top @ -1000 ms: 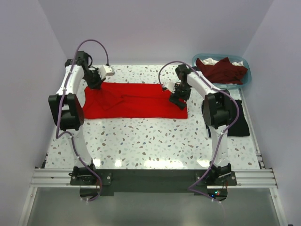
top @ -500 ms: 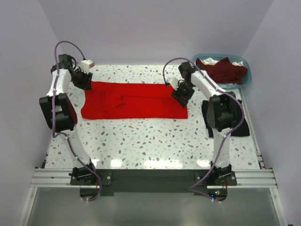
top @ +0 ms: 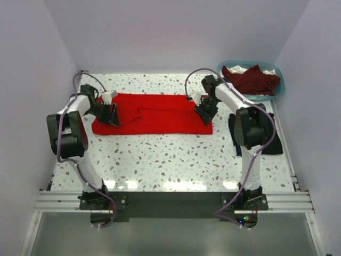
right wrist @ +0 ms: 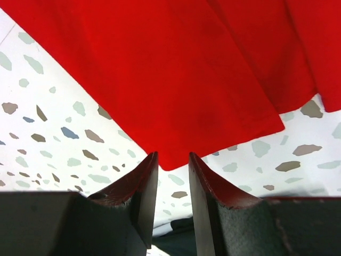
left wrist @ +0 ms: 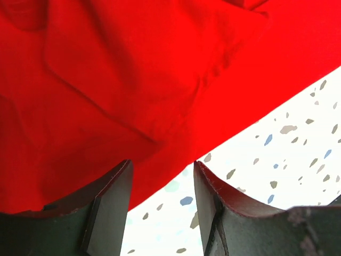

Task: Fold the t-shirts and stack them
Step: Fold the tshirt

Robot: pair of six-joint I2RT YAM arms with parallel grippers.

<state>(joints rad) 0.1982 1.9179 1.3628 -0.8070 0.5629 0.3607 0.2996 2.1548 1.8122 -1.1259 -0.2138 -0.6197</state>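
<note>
The red t-shirt (top: 154, 113) lies spread flat across the back middle of the table. My left gripper (top: 109, 113) hovers over its left end. In the left wrist view the gripper (left wrist: 162, 164) is open, and the red shirt (left wrist: 133, 80) has its near edge running between the fingers. My right gripper (top: 205, 109) is at the shirt's right end. In the right wrist view it (right wrist: 173, 154) is open with a narrow gap, and a corner of the red shirt (right wrist: 186, 64) lies just at its fingertips. The dark maroon t-shirt (top: 253, 79) lies heaped in the basket. The black t-shirt (top: 273, 140) lies at the table's right edge.
The light blue basket (top: 281, 85) stands at the back right corner, with some white cloth under the maroon shirt. The speckled white table (top: 176, 160) runs from the red shirt to the arm bases. Purple walls close in the left, back and right sides.
My left gripper has swung from the back left corner down and right onto the red shirt's left end. My right gripper has stayed over the shirt's right end and shifted only slightly.
</note>
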